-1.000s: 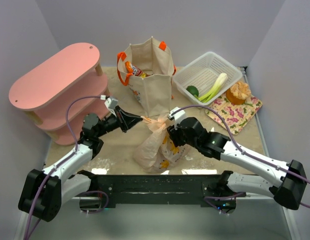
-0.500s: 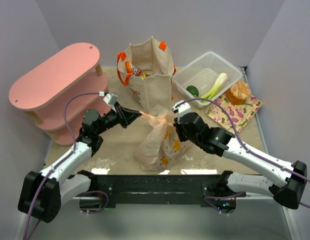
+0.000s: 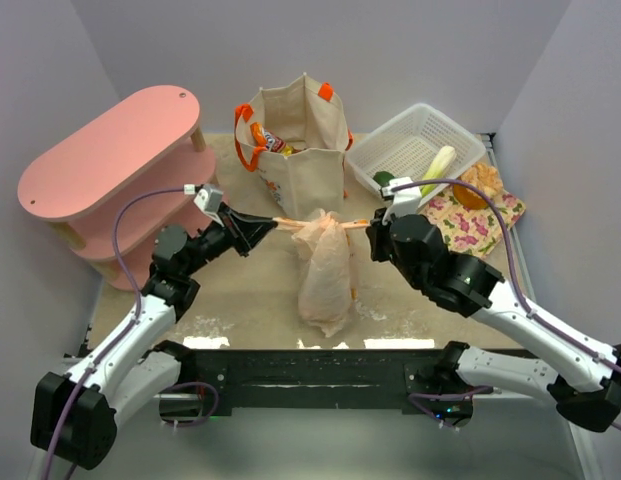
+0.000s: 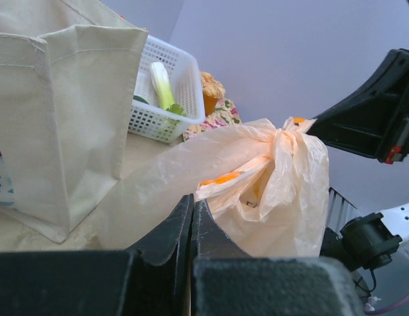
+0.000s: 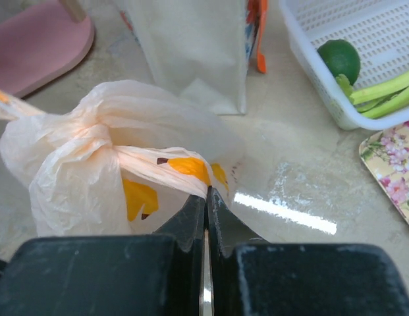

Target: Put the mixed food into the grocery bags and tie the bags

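Note:
The peach plastic bag (image 3: 326,268) hangs at the table's middle, knotted at its top, its two handle ends stretched left and right. My left gripper (image 3: 272,224) is shut on the left handle end; the bag also shows in the left wrist view (image 4: 270,184). My right gripper (image 3: 370,226) is shut on the right handle end, seen in the right wrist view (image 5: 158,164). The beige canvas tote (image 3: 300,160) stands behind with snack packets (image 3: 265,140) inside. The leek (image 3: 437,165) and green round vegetable (image 3: 383,179) lie in the white basket (image 3: 415,140). Golden bread (image 3: 480,182) sits on the floral mat (image 3: 470,225).
A pink three-tier shelf (image 3: 110,170) stands at the left. The basket and floral mat lie at the back right, close to my right arm. Grey walls close in the table on three sides.
Both grippers have pulled apart, left going left and right going right. The bag's handles have drawn taut into a tight knot and the bag has lifted upright.

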Robot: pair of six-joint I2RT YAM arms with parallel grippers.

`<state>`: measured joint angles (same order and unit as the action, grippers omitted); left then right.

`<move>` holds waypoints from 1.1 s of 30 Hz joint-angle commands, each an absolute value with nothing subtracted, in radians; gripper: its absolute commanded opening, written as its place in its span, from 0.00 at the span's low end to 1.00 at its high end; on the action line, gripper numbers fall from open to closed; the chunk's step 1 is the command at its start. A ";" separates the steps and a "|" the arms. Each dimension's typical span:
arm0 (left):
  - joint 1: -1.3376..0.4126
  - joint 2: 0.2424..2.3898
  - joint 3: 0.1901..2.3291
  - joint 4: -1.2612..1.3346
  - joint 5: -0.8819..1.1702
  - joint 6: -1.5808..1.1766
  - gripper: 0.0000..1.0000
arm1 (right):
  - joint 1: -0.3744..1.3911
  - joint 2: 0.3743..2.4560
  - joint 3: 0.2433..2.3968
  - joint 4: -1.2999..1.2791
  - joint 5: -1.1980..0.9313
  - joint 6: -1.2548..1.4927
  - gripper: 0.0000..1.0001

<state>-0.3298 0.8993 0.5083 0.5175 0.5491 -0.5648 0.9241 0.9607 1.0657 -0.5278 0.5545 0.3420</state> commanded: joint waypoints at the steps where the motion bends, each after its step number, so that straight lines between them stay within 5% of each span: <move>1: -0.258 0.805 0.471 0.511 0.293 -0.568 0.00 | 0.705 0.878 1.034 -0.449 0.651 0.350 0.00; 10: -0.095 0.726 0.184 0.574 0.216 -0.778 0.00 | 0.140 0.959 0.639 -0.100 0.274 0.498 0.00; 20: -0.081 0.730 0.311 0.500 0.293 -0.649 0.00 | 0.117 0.931 0.704 -0.141 0.261 0.427 0.00; 24: -0.087 0.840 0.431 0.582 0.605 -0.565 0.00 | 0.115 0.949 0.787 -0.181 0.177 0.373 0.00; 27: -0.196 0.945 0.463 0.615 0.690 -0.562 0.56 | 0.117 0.980 0.796 -0.181 0.109 0.360 0.00; 33: -0.503 1.150 0.551 0.567 0.603 -0.466 0.90 | 0.118 0.993 0.753 -0.138 0.029 0.390 0.00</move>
